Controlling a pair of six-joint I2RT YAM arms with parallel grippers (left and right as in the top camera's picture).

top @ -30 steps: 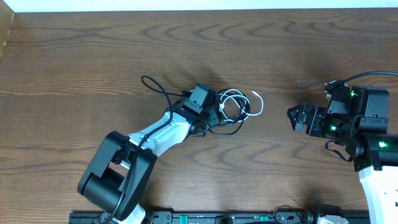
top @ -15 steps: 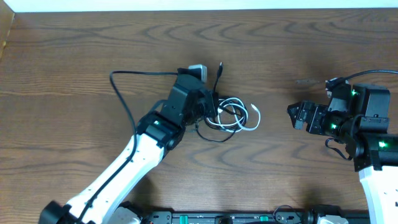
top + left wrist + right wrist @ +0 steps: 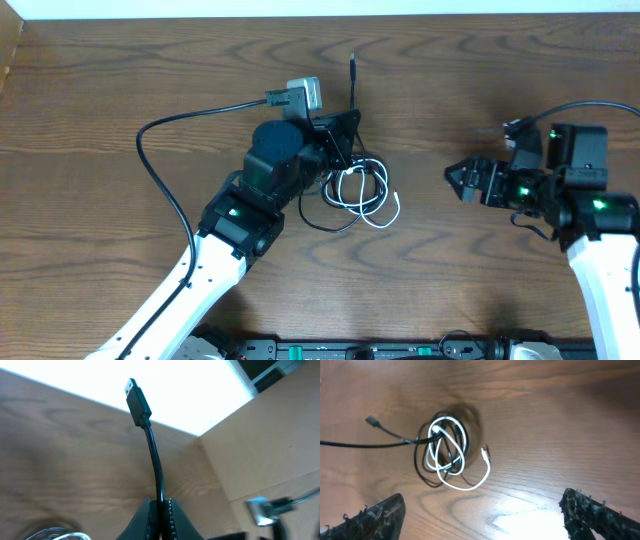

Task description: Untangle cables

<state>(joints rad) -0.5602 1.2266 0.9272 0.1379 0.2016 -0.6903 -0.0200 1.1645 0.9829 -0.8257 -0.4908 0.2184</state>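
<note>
From overhead, the tangle of cables [image 3: 355, 190] lay on the surface [image 3: 120, 80], the left end effector [image 3: 338, 148] at its edge and the right end effector [image 3: 458, 182] well apart from it. The left wrist view showed the left end effector clamped tight on a black cable [image 3: 156, 460], its plug [image 3: 137, 399] sticking out beyond. The right wrist view showed the right end effector spread wide, holding nothing, short of the tangle, where a white cable [image 3: 470, 482] looped out.

Black cables [image 3: 156, 462], one white cable [image 3: 468, 488] — table [image 3: 545, 420] brown with wavy grain
</note>
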